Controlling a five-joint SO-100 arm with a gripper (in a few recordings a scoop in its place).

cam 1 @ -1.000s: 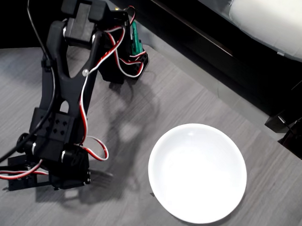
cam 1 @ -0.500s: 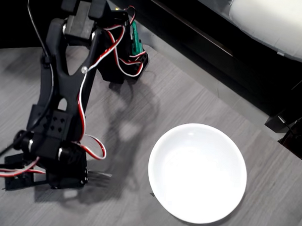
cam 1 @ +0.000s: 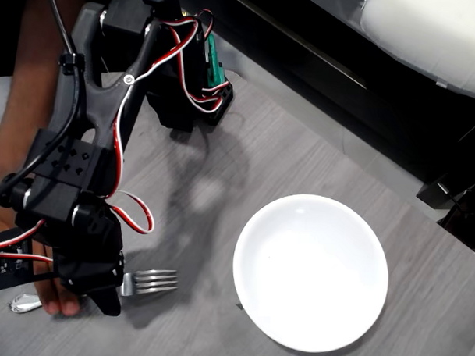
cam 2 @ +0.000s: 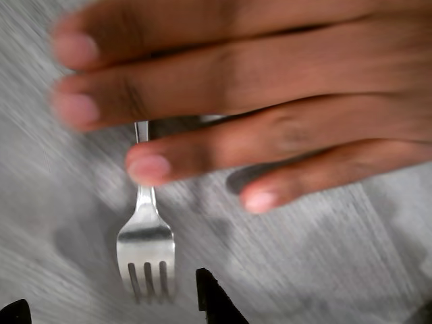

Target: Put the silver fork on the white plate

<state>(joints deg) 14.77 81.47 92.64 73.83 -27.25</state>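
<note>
1. Silver fork [cam 1: 149, 281] lies flat on the grey table [cam 1: 301, 157] at about 9 o'clock from the white plate [cam 1: 311, 272], tines toward the plate and clear of its rim, with bare table between them.
2. In the wrist view the fork [cam 2: 146, 250] has its tines at 6 o'clock and its neck running toward 12 o'clock, under a person's hand [cam 2: 256, 101] that covers the handle.
3. From overhead, that hand [cam 1: 58, 297] lies under the arm at the fork's handle end, and a shiny bit of metal shows just at 9 o'clock of it.
4. Tool [cam 2: 111, 312] hangs just above the tines; its two dark fingertips stand apart at the wrist view's bottom edge, the tines showing between them.
5. Plate is empty; its rim at 6 o'clock comes close to the overhead picture's bottom edge.
6. Table's far edge runs diagonally at 1 o'clock of the plate, leaving an open grey surface between the arm's base [cam 1: 195, 98] and the plate.
</note>
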